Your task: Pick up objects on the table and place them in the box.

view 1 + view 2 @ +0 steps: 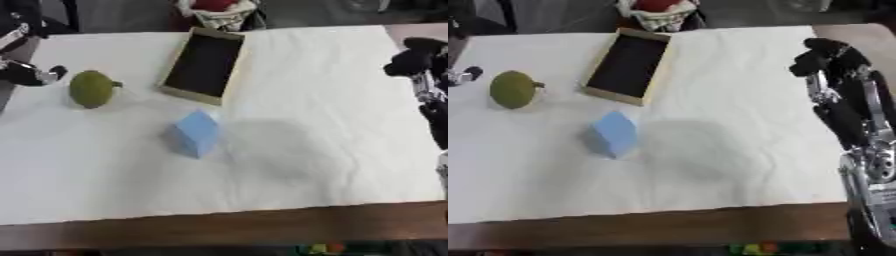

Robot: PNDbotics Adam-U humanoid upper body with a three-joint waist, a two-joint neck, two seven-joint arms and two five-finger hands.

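Left eye view
Desk (332, 165): covered by a white cloth, with a brown front edge showing below it.
Box (204, 65): a shallow tray with a pale rim and dark inside, lying askew near the far middle of the desk, nothing in it.
Green fruit (91, 88): round with a short stem, on the cloth to the left of the box, apart from it.
Blue block (197, 133): on the cloth nearer than the box, just off its near corner.
Left hand (31, 74): at the left edge, just beside the green fruit; whether its fingers are apart or curled, I cannot tell.

Right eye view
Right hand (826, 56): black, raised over the desk's right side, fingers curled in and holding nothing.
Right arm (859, 125): silver-jointed, rising from the lower right corner toward the hand, well apart from the box, fruit and block.
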